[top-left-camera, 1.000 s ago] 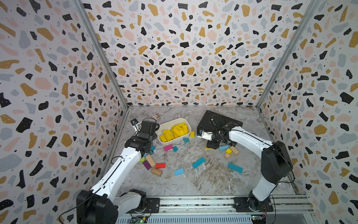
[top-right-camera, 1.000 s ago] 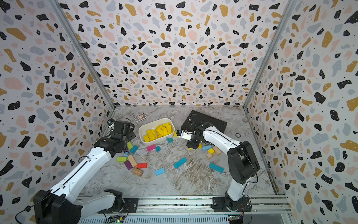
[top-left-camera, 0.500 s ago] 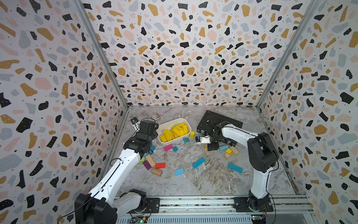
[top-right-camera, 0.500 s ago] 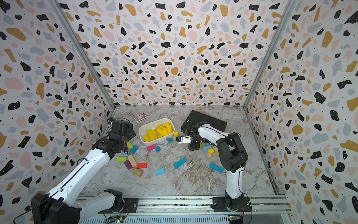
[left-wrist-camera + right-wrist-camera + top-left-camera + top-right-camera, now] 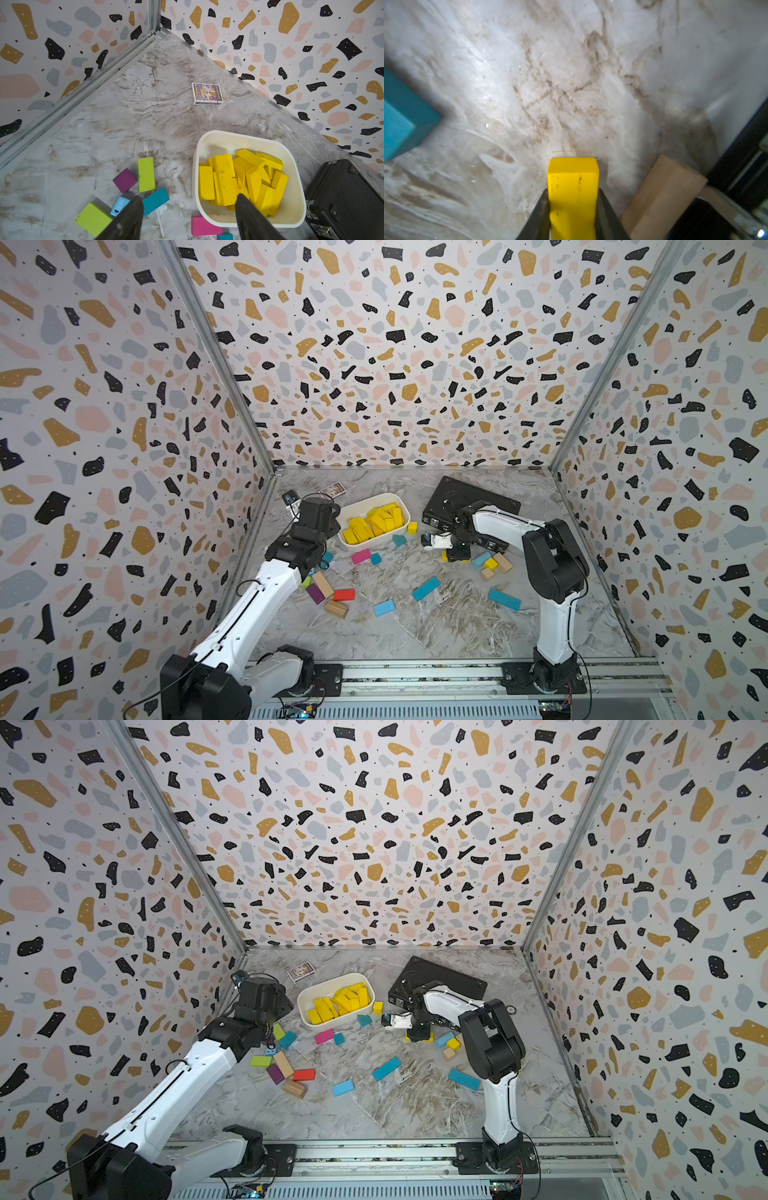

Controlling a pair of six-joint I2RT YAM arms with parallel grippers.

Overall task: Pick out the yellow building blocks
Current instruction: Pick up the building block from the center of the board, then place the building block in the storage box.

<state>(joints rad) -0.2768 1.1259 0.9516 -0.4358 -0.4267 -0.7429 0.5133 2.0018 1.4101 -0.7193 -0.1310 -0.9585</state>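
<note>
Terrazzo-print walls box in your marbled desk (image 5: 436, 626). Your right pincer (image 5: 573, 194) is clamped on 1 yellow bar (image 5: 573, 176), close to the desk at 4 o'clock from the white tub (image 5: 374, 541), with a tan block (image 5: 662, 195) just beside it. Your left pincer (image 5: 188, 198) stands open over the desk, left of the tub, holding nothing. Most yellow building blocks (image 5: 376, 522) lie piled in the tub. 1 yellow cube (image 5: 412, 526) sits just beside it at 3 o'clock, and a 2nd yellow cube (image 5: 491, 563) lies at 3 o'clock from the right pincer.

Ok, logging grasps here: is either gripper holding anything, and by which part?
Right gripper pinches a yellow block by its two long sides, one end poking out. Left gripper is open and empty.
</note>
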